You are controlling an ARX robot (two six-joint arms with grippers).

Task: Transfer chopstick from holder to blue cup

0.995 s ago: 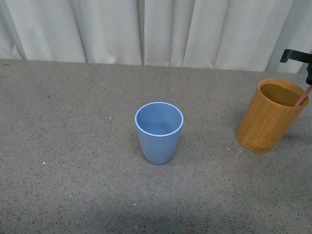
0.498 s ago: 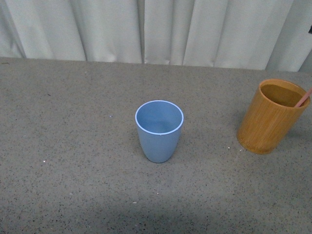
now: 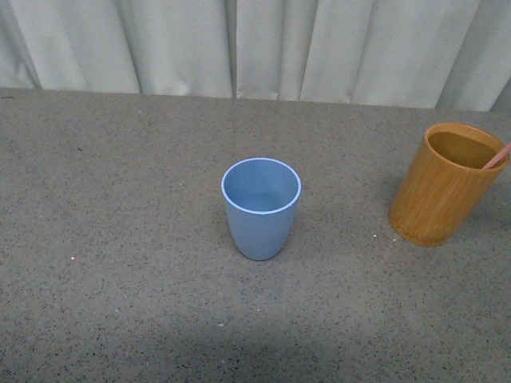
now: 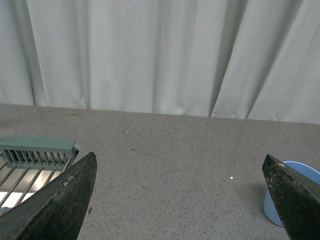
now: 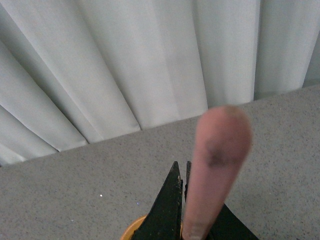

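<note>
Your right gripper pinches the chopstick, whose lower end sits inside the holder. The left gripper is spread and idle. The blue cup is empty, so lift-out, transfer and release are left to do.

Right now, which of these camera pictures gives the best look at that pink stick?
The right wrist view: the chopstick fills the middle of the picture, close and blurred, between the right gripper fingers. The front view shows only its short pink end poking over the holder rim at the picture's edge. The left wrist view shows none of it.
</note>
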